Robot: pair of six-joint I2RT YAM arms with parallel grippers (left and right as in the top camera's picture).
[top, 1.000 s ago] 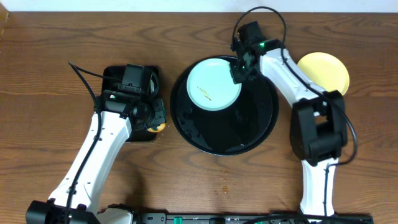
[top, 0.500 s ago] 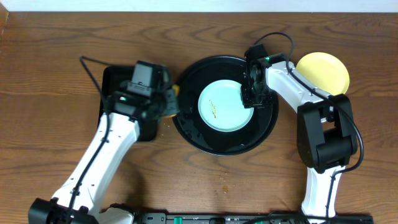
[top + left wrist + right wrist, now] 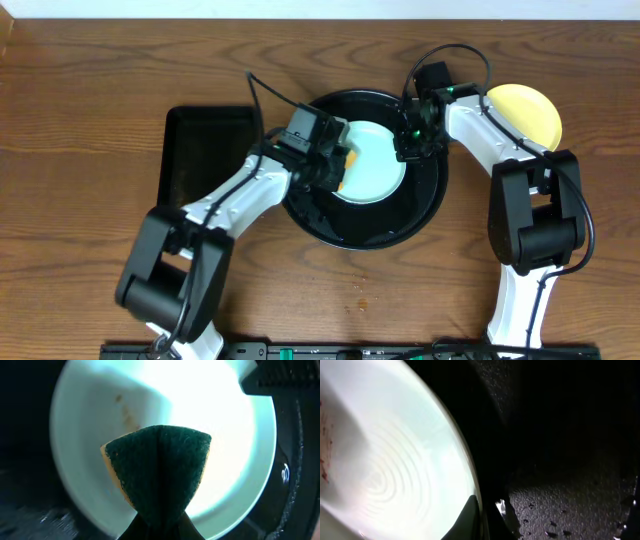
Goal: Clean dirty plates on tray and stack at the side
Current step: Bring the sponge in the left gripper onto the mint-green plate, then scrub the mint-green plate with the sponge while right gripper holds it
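Note:
A pale mint-blue plate (image 3: 383, 168) lies in the round black tray (image 3: 352, 232). Brownish smears show on it in the left wrist view (image 3: 127, 417). My left gripper (image 3: 337, 166) is shut on the green-and-yellow sponge (image 3: 160, 472) and holds it over the plate's left part. My right gripper (image 3: 409, 146) is shut on the plate's right rim; its fingers (image 3: 487, 520) sit either side of the rim, beside the plate (image 3: 385, 460). A pale yellow plate (image 3: 524, 115) lies on the table to the right. A second mint plate is not in view.
A smaller black rectangular tray (image 3: 203, 165) sits to the left of the round tray. Small crumbs (image 3: 360, 287) lie on the wooden table in front of the round tray. Water drops and specks cover the tray floor (image 3: 560, 505).
My left arm carried the sponge from the rectangular tray over to the mint plate. My right gripper brought the plate from the tray's far left part down toward its middle right.

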